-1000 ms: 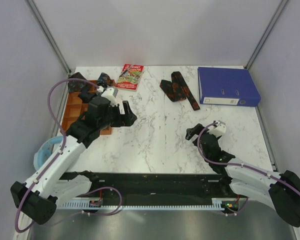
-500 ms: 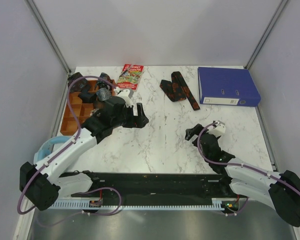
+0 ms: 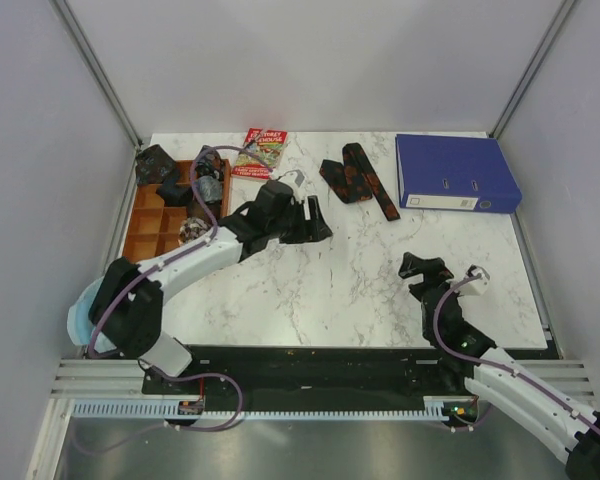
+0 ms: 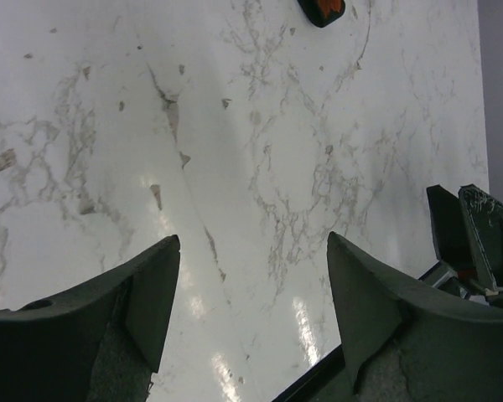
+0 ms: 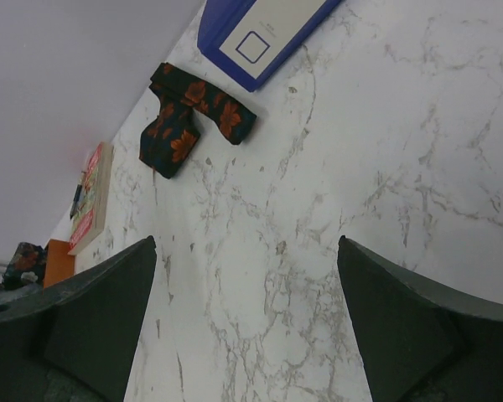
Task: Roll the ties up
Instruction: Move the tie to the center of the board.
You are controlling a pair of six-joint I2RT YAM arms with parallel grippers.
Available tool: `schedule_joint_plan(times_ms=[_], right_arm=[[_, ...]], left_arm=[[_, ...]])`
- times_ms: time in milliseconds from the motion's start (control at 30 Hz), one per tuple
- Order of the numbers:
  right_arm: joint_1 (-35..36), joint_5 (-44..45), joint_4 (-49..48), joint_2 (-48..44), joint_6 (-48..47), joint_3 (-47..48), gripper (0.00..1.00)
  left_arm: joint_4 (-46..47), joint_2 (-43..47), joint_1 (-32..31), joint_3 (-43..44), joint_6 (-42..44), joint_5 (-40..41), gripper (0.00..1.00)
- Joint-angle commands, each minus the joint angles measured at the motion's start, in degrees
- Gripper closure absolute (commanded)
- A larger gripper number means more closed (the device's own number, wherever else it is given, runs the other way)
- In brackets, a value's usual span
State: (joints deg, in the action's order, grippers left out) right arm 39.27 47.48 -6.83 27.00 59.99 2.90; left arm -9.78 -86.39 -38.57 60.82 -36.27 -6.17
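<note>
The long black tie with orange-red blotches (image 3: 358,178) lies folded at the back middle of the marble table; it also shows in the right wrist view (image 5: 189,117), and its tip shows at the top of the left wrist view (image 4: 323,8). Small dark rolled ties (image 3: 208,188) sit in and by the orange tray (image 3: 145,228). My left gripper (image 3: 320,222) is open and empty over bare marble, just left and in front of the long tie (image 4: 251,243). My right gripper (image 3: 417,266) is open and empty nearer the front (image 5: 246,243).
A blue binder (image 3: 455,172) lies at the back right, just right of the tie. A red-and-green booklet (image 3: 261,153) lies at the back, right of the tray. A light blue object (image 3: 80,315) sits at the table's front left corner.
My left arm has swung right from over the orange tray to the middle of the table, towards the long tie. My right gripper has shifted slightly right.
</note>
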Motion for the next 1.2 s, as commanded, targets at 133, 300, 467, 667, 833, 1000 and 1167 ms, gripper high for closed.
schedule_joint_plan(times_ms=[133, 300, 467, 667, 833, 1000, 1167], right_arm=[[0.2, 12.01, -2.04, -0.9, 2.41, -2.63, 0.02], [0.11, 14.04, -2.66, 1.11, 3.29, -2.63, 0.02], [0.11, 14.04, -2.66, 0.68, 3.47, -2.72, 0.02], [0.11, 13.86, -2.57, -0.99, 3.38, -4.48, 0.02], [0.11, 13.78, -2.49, -1.25, 3.47, -4.57, 0.02], [0.11, 13.86, -2.57, -0.9, 3.47, -4.57, 0.02], [0.11, 13.86, -2.75, -0.81, 3.56, -4.48, 0.02]], left_arm=[[8.02, -17.48, -4.14, 15.19, -9.25, -1.65, 0.38], [11.69, -26.26, -4.76, 19.25, -17.68, -0.33, 0.47], [12.51, -33.39, -6.17, 26.09, -23.4, 1.34, 0.49], [12.15, -42.01, -6.7, 34.54, -27.35, 1.95, 0.51], [11.72, -46.32, -7.05, 38.93, -29.82, 2.57, 0.57], [10.23, -50.62, -7.05, 43.15, -30.35, 4.59, 0.58], [8.11, -53.62, -7.05, 47.81, -30.44, 5.2, 0.58]])
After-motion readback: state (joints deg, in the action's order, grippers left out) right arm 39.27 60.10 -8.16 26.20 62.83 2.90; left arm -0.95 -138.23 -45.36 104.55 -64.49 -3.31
